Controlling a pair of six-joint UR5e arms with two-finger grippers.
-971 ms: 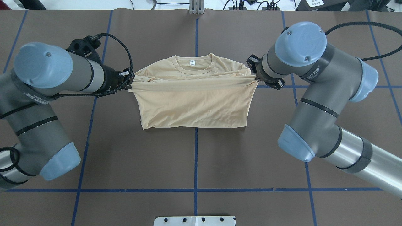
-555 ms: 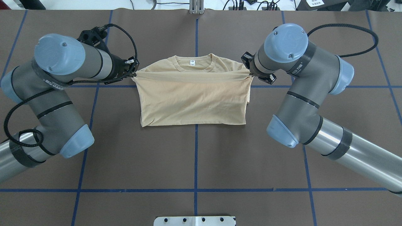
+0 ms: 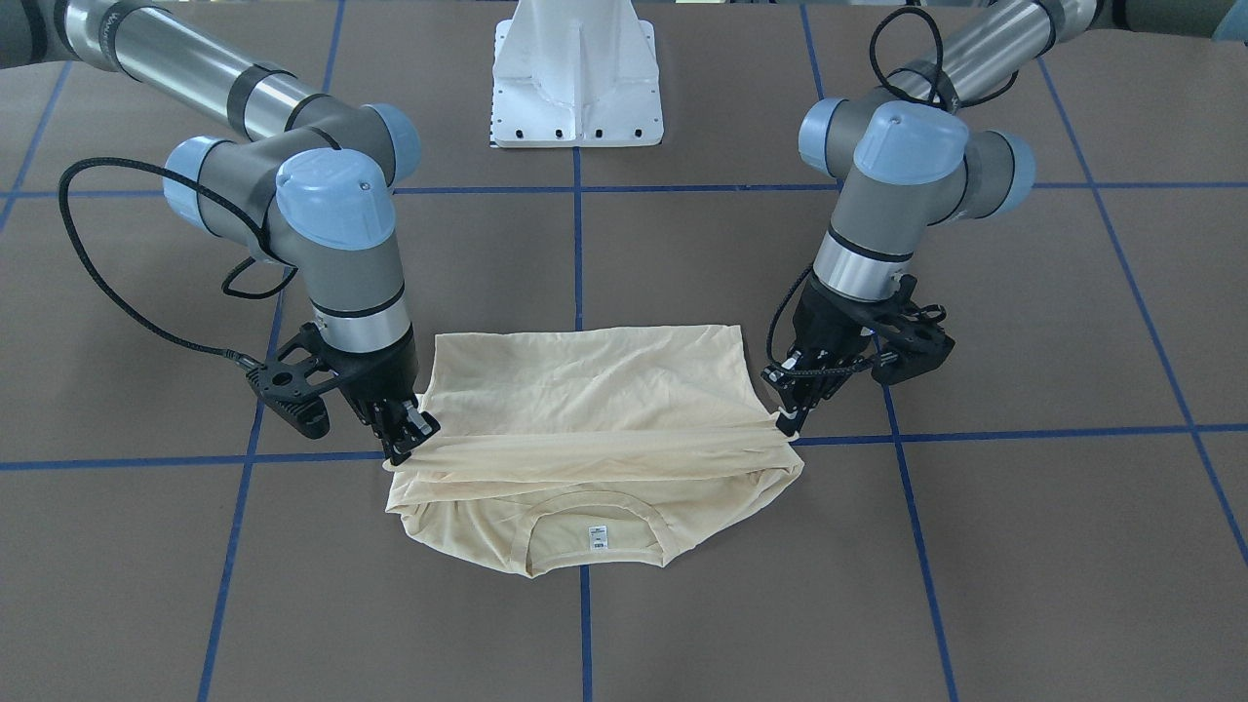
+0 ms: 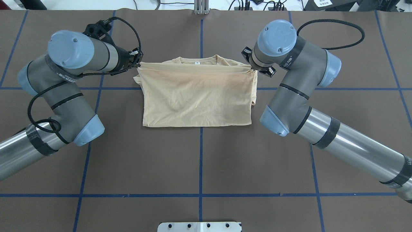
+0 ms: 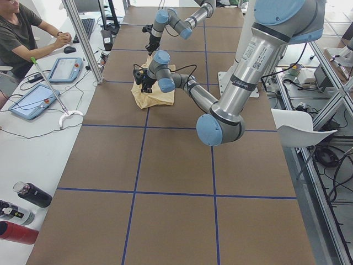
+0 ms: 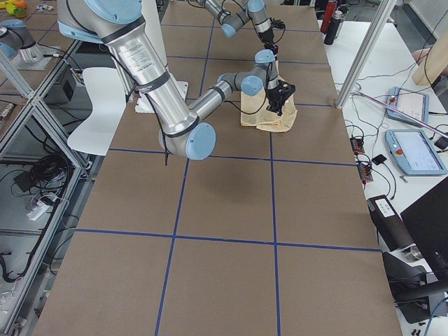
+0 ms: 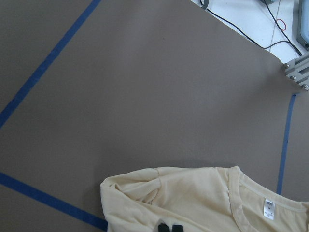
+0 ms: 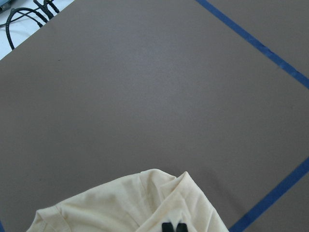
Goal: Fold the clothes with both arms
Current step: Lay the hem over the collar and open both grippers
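The clothes are one cream-yellow T-shirt (image 4: 196, 93) lying flat on the brown table, its lower half doubled over toward the collar (image 4: 198, 59). My left gripper (image 4: 138, 63) is shut on the left end of the raised folded edge, and my right gripper (image 4: 252, 66) is shut on the right end. The edge is stretched taut between them, just short of the neckline. Facing the robot, the left gripper (image 3: 790, 421) and right gripper (image 3: 414, 434) hold that edge above the neck label (image 3: 595, 534). The left wrist view shows the shirt (image 7: 193, 198) under closed fingertips (image 7: 170, 227). The print is hidden.
The white pedestal base (image 3: 577, 78) stands at the robot's side of the table. Blue tape lines (image 4: 201, 161) cross the brown surface. A metal post (image 4: 201, 6) and cables sit at the far edge. A person (image 5: 22, 33) sits at a side table with tablets.
Both grippers have carried the stretched edge of the shirt away from the robot toward the collar. The folded layer now covers the chest and nearly reaches the neckline.
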